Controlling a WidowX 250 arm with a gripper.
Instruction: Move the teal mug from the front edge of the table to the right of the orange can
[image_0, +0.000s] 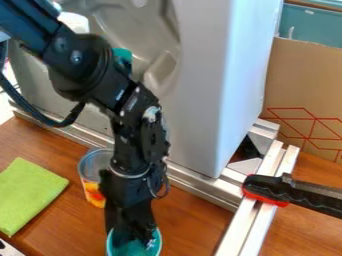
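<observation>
Centrally, toward the rear, a large grey moulded unit (200, 80) stands upright; from where I stand, its recessed face is turned toward the arm and its smooth side faces right. The brown wood-grain table (190, 227) forms the work surface. The black robot arm (83, 65) enters at the upper left, passes in front of the moulded face and descends to the lower part of the work area. A cardboard panel (304, 80) printed with red lines is positioned at the right rear, with a teal container (314, 27) behind it. One metal rail (197, 184) runs along the base of the unit; a second metal rail assembly (257, 220) extends forward at an angle on the right. A black tool with a red edge (300, 195) lies across this assembly. A green cloth (30, 195) rests flat at the left. Just beside the arm, on its left, is an open metal can with an orange and yellow label. The teal cup (157, 246) is located at the bottom edge, directly below the arm. End effector status: the gripper (137, 239) is at the mouth of this cup, pointing down; whether it is open, closed or gripping the cup cannot be determined.
</observation>
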